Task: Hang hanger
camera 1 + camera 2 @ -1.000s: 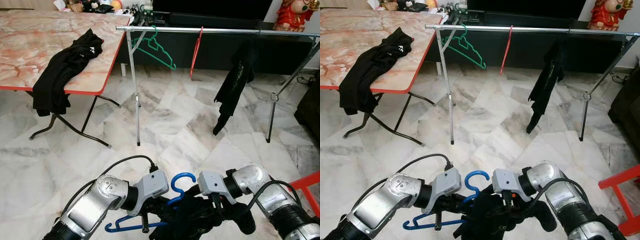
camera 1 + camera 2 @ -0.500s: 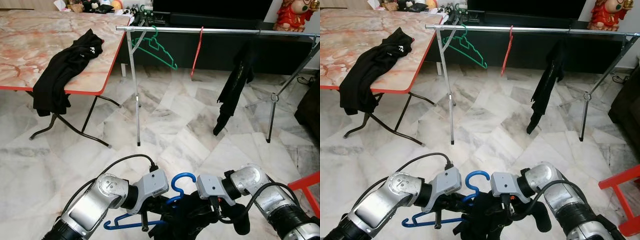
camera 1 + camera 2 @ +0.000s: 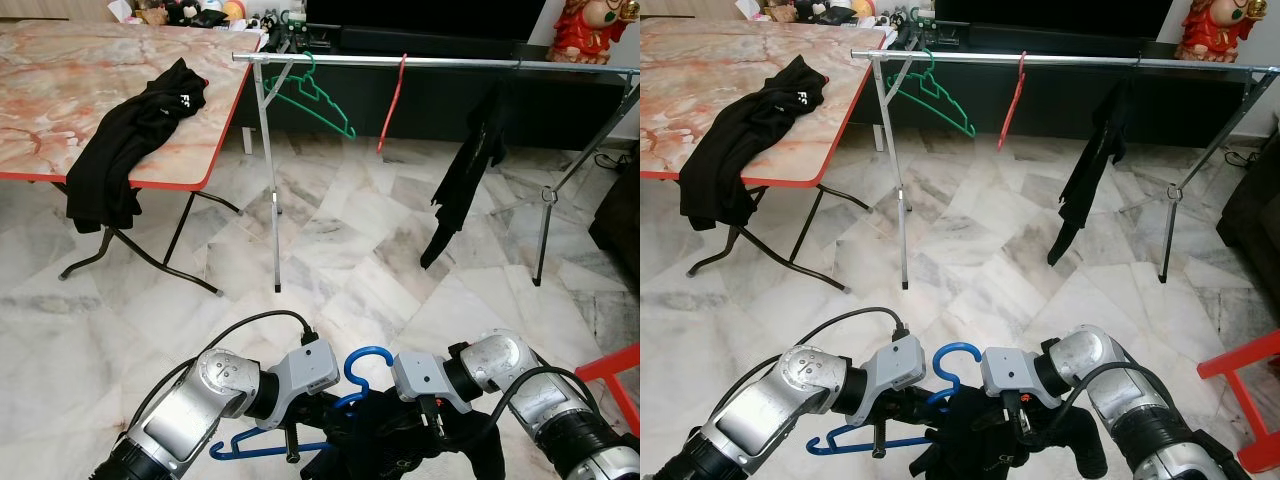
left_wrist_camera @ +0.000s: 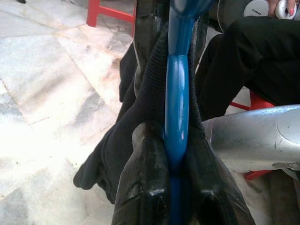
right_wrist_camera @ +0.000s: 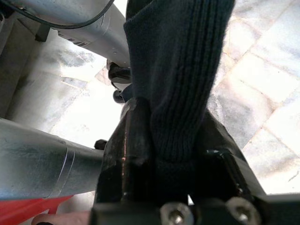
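A blue hanger (image 3: 362,367) carrying a black garment (image 3: 400,452) is held low in front of me. My left gripper (image 4: 176,154) is shut on the hanger's blue bar, with dark cloth around it. Beside it, my right gripper (image 5: 174,140) is shut on a ribbed fold of the black garment (image 5: 180,65). Across the room runs the silver clothes rail (image 3: 440,63). On that rail hang a green hanger (image 3: 312,92), a red hanger (image 3: 393,100) and a black garment (image 3: 468,160).
A folding table (image 3: 70,110) with a marbled top stands at the left, a black shirt (image 3: 125,140) draped over its edge. A red stool (image 3: 618,372) is at my right. Marble floor (image 3: 340,260) lies between me and the rail.
The black garment hanging on the rail has swung slightly left. My two grippers have stayed clamped with little movement.
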`<state>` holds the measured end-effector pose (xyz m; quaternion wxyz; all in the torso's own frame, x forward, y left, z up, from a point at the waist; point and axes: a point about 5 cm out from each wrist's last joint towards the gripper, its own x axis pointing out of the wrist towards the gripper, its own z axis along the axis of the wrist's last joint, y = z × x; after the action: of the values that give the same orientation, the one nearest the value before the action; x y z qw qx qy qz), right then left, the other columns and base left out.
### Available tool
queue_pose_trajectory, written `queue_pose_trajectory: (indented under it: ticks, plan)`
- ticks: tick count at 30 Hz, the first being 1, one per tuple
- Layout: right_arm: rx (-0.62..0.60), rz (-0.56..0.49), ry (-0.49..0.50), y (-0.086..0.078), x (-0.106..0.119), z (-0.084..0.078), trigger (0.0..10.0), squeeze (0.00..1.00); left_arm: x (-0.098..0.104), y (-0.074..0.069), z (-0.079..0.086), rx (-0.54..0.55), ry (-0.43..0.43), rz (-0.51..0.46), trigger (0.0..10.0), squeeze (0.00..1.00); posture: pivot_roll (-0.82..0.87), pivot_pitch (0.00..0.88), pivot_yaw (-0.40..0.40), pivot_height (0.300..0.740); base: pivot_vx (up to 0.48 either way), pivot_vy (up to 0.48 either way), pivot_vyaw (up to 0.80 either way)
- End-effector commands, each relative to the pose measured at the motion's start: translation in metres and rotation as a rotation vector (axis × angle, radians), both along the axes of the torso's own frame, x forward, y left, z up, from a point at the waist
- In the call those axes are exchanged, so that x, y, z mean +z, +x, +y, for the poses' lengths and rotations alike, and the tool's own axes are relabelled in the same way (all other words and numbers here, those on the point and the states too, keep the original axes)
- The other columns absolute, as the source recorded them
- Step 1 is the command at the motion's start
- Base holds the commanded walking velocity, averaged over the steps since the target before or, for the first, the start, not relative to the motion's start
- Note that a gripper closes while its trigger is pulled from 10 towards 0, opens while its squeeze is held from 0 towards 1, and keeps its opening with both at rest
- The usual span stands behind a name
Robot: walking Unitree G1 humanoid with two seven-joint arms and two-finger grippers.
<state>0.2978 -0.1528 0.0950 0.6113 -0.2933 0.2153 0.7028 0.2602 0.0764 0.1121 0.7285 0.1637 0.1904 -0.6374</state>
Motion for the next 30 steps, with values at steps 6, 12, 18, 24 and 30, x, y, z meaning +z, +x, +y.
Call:
queue_pose_trajectory:
  ticks: [6,12,18,24,30]
  plan:
    - [0.012,0.006,-0.024,-0.002,-0.005,0.001,0.0,0.00,0.013,0.000,-0.003,-0.056,-0.038,-0.049,10.0,1.00,0.06,0.130,-0.074,0.740,0.000,0.000,0.00]
    - [0.033,0.006,-0.109,-0.007,-0.017,-0.006,0.0,0.00,0.011,-0.006,0.014,-0.063,0.008,-0.034,10.0,1.00,0.06,0.144,-0.079,0.740,0.000,0.000,0.00]
    - [-0.009,-0.008,-0.111,-0.005,-0.019,-0.008,0.0,0.00,0.012,-0.005,0.037,-0.033,0.066,-0.029,10.0,1.00,0.07,0.153,-0.080,0.740,0.000,0.000,0.00]
    - [-0.172,-0.100,-0.148,0.011,-0.012,-0.029,0.0,0.00,0.017,0.010,0.069,0.230,0.025,-0.078,10.0,1.00,0.06,0.165,-0.079,0.740,0.000,0.000,0.00]
    - [-0.268,-0.146,-0.162,0.014,-0.004,-0.050,0.0,0.00,0.015,0.011,0.083,0.486,-0.088,-0.113,10.0,1.00,0.06,0.185,-0.077,0.740,0.000,0.000,0.00]
